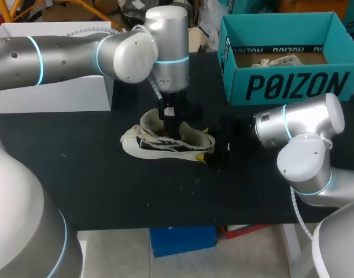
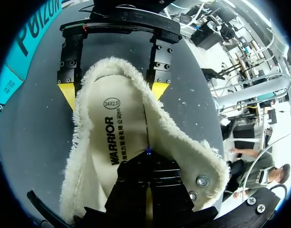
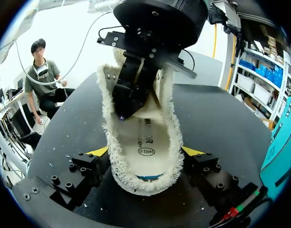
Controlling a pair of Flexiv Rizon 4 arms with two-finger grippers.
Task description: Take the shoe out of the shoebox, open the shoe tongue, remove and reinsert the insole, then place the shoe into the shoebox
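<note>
Right claw [image 3: 145,153]: spread wide, both fingers pressed to the heel of the shoe [image 3: 114,164], which lies on the tabletop [image 3: 221,123]. Beyond it, left claw [image 3: 122,114]: fingers drawn together, down inside the shoe on the insole [image 3: 146,142]. Its yellow tips are hidden, any pinch on the insole indeterminable.

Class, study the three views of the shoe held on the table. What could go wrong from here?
1. The left end effector is deep inside the shoe, tip on the insole. If the insole sticks, lifting may drag the whole shoe.
2. The right end effector grips only the heel, which may slip.
3. The two end effectors sit close and might collide.
</note>
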